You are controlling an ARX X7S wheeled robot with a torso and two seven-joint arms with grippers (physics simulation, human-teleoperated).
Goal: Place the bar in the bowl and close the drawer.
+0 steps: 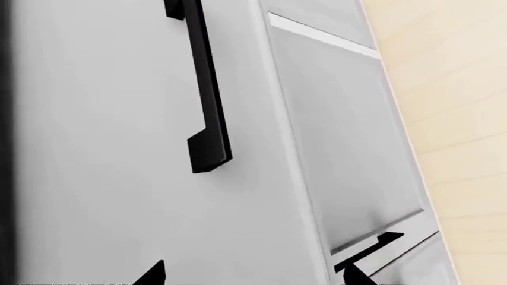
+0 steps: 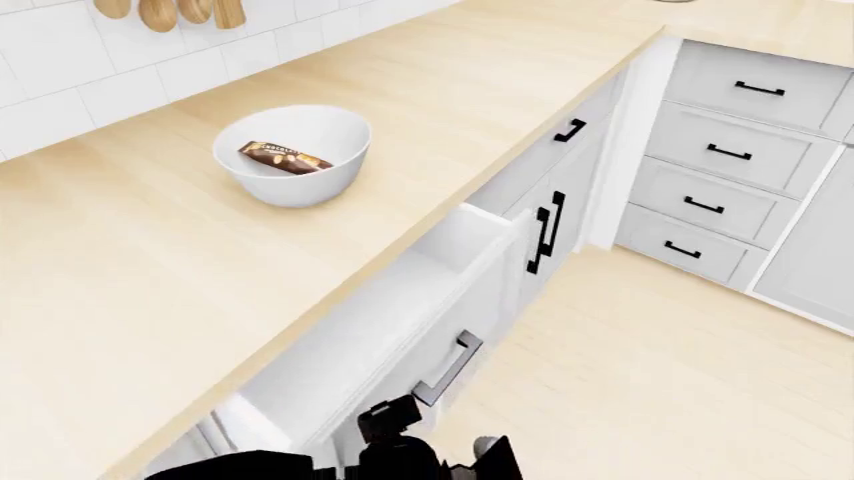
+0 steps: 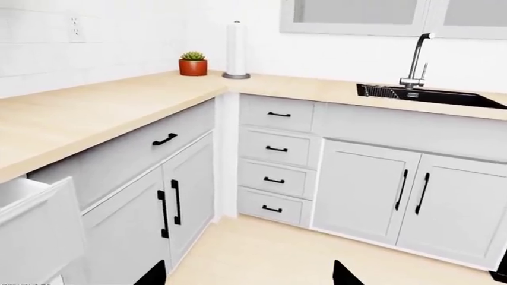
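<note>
Left wrist view is showing the left gripper (image 1: 249, 274) spread and holding nothing before grey cabinet fronts (image 1: 103, 119), head view is showing the bar (image 2: 284, 158) lying in the bowl (image 2: 327, 165) with the drawer (image 2: 400, 320) hanging open, and right wrist view is showing the right gripper (image 3: 248, 274) spread, empty.

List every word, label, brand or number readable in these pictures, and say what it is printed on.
The bar in the bowl: light lettering along the wrapper's upper edge, too small and blurred to read.
Head view otherwise: no text on the open drawer or the countertop.
Left wrist view: no text.
Right wrist view: no text.
</note>
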